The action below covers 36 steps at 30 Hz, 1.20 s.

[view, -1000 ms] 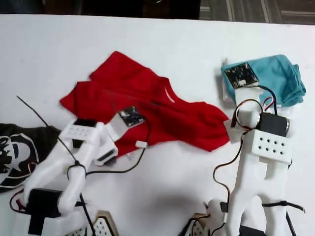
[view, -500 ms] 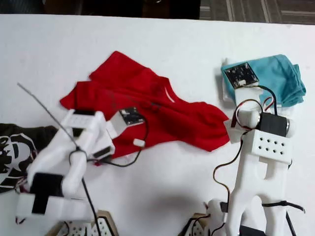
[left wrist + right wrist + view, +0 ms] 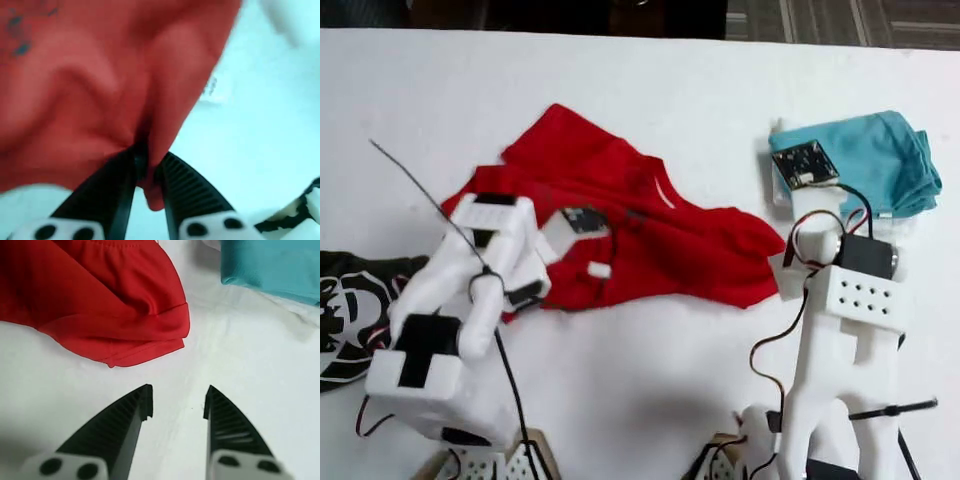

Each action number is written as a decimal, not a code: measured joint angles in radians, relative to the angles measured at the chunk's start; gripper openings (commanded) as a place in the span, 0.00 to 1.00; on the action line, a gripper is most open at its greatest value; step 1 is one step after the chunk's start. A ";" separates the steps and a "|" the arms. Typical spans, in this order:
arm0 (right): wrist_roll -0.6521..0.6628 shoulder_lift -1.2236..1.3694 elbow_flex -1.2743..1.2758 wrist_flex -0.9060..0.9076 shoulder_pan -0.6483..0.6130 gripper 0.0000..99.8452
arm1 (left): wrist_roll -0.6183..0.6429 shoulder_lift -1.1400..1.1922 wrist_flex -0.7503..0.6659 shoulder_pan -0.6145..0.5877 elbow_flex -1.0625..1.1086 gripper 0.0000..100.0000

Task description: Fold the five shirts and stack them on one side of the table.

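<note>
The crumpled red cotton shirt (image 3: 660, 240) lies unfolded on the white table (image 3: 650, 380), and everything is happening around it. On the left wrist camera the left gripper (image 3: 142, 160) has its black ribbed fingers (image 3: 187, 187) clamped tight on a pinch of the red shirt (image 3: 100, 90), right at the fabric's edge, with a little tongue of red poking out below the jaws. From above, that arm sits over the red shirt's near edge, on the side where the black shirt with a white print (image 3: 350, 310) lies crumpled, close to the red one and not touching it.

Over at the red shirt's far end, the right gripper (image 3: 175, 400) has its jaws spread wide with nothing between them. It sits over bare table just beside the red shirt's (image 3: 100, 300) hemmed tip and is not touching it. Beyond that tip, well apart from the red cloth, the folded teal shirt (image 3: 885, 160) rests in a neat bundle, its corner (image 3: 270, 265) showing on the right wrist camera.
</note>
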 measured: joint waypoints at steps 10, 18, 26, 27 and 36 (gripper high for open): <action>-0.008 0.000 0.196 -0.054 -0.284 0.19 | 0.095 -0.364 0.172 -0.011 -0.057 0.03; 0.089 0.000 0.379 -0.210 -0.402 0.29 | 0.095 -0.377 0.180 -0.087 -0.057 0.03; 0.089 0.069 0.437 -0.404 -0.411 0.29 | 0.095 -0.377 0.190 -0.124 -0.060 0.03; 0.089 0.106 0.437 -0.420 -0.410 0.29 | 0.095 -0.377 0.201 -0.124 -0.074 0.03; 0.092 0.402 0.216 -0.442 -0.404 0.05 | 0.095 -0.377 0.328 -0.124 -0.258 0.03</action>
